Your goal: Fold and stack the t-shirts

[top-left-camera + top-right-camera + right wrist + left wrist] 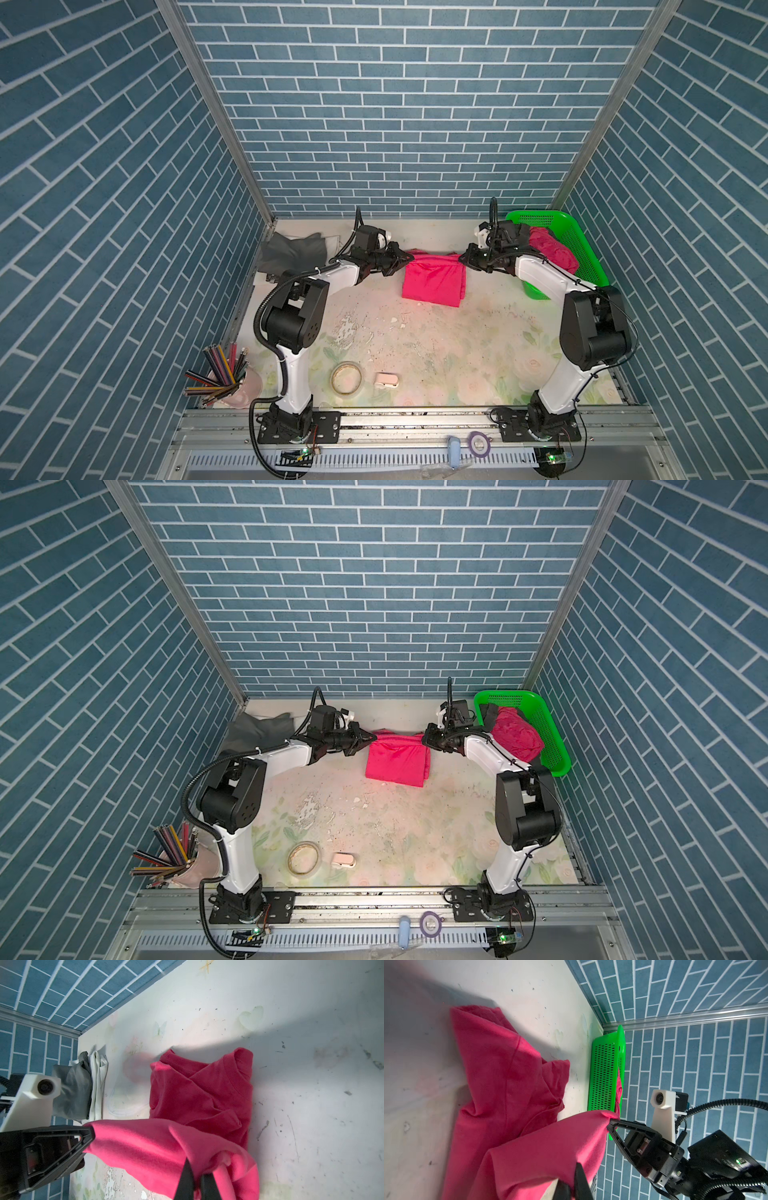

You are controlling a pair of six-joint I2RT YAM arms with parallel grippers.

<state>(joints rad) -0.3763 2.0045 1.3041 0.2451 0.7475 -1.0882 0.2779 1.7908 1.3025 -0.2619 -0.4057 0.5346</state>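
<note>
While one tape roll [346, 377] and one cup of pencils [248, 387] sit idle at the near edge of the counter [457, 345], the left jaws and right jaws are each clamped on a corner of the one pink t-shirt [432, 284] lying past mid-counter, its gripped edge lifted over the collar end, so a half-fold seems in hand. Next, I judge, both arms must lower that edge evenly and let go. Farther back lie one dark grey shirt [295, 249] and one white shirt [97, 1084] in the left corner, and one green basket [582, 245] holding a second pink shirt [552, 251] on the right.
</note>
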